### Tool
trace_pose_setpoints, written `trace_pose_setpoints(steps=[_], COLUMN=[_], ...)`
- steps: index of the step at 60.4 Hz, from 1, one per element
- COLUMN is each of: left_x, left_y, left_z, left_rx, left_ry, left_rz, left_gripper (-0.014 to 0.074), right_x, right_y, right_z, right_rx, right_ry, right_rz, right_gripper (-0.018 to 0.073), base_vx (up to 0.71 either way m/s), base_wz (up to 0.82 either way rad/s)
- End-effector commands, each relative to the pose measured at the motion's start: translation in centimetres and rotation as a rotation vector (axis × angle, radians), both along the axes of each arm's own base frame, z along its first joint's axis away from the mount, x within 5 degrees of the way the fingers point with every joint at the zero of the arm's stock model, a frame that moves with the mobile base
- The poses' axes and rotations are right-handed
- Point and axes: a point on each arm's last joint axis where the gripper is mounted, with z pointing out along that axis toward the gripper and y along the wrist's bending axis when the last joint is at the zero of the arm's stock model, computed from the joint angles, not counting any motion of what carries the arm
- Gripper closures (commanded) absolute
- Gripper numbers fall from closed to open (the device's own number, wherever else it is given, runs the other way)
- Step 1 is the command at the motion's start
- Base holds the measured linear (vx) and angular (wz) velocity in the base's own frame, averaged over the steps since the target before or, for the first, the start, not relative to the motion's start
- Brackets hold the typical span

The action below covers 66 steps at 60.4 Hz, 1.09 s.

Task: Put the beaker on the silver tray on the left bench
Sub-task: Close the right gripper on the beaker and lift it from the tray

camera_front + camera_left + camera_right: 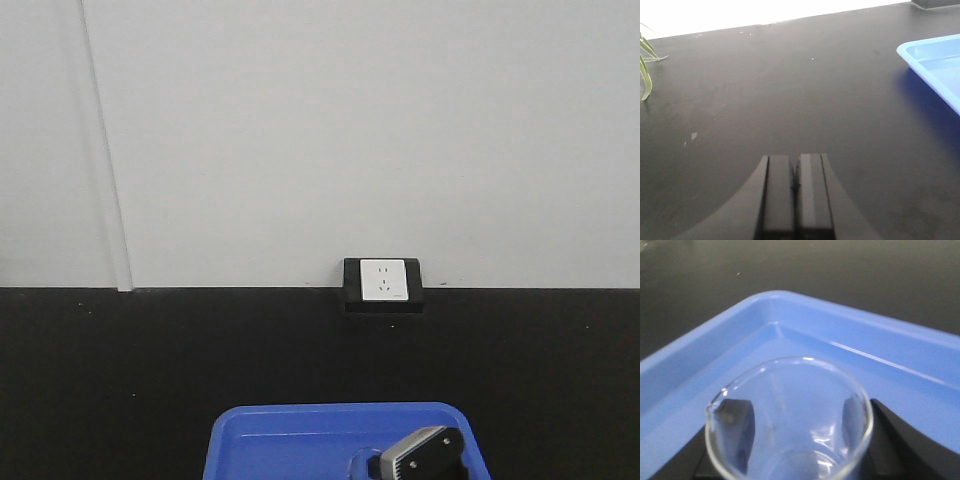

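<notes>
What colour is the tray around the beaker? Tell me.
Blue; the tray shows best in the right wrist view.

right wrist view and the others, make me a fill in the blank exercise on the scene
1. The tray under the beaker is ___ in colour.
2. The end effector gripping the beaker is the ___ one.
3. The left end effector is above the bench with its jaws ___.
Missing words: blue; right; shut.

A matte black tabletop [120,380] runs back to a white wall. A shallow blue plastic tray [300,425] lies on its near part, and a black socket box with a white face [382,285] sits at its back edge.
</notes>
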Motion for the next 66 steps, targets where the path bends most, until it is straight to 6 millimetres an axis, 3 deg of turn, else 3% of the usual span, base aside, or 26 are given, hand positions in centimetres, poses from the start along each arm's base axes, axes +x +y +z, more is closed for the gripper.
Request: trace_pose_setpoints(steps=[1,12,25,46,66], left_x=[0.2,0.2,0.2,0.2,0.2], left_y=[-0.1,-0.1,-0.1,-0.1,-0.1], left_z=[0.0,0.0,0.0,0.0,0.0], left_rx=[-0.007,-0.007,-0.007,-0.007,-0.007], left_ry=[-0.063,-0.063,-0.063,-0.063,-0.063], left_rz=[-0.011,-0.011,-0.011,-0.011,-0.011], left_gripper=[0.0595,0.0595,0.0595,0.0595,0.0595], right_x=[-1.2,-5.8,-11.2,-17.2,-18.8], right_y=[-1.4,-4.4,-7.5,-10.9,-11.7], right_z=[5.3,10.7,14.6,17.7,18.7], right_rx=[0.074,0.034,-0.048,-0.034,0.017], right_ry=[-0.102,-0.076,-0.044,-0.096,-0.168], right_rz=[-0.085,-0.168,-0.217,-0.274,-0.279], right_gripper=[0.0575,0.0573,0.0573,0.0573,0.0573], base_vx=[0.00,0.00,0.00,0.00,0.00], base_wz=[0.00,0.00,0.00,0.00,0.00])
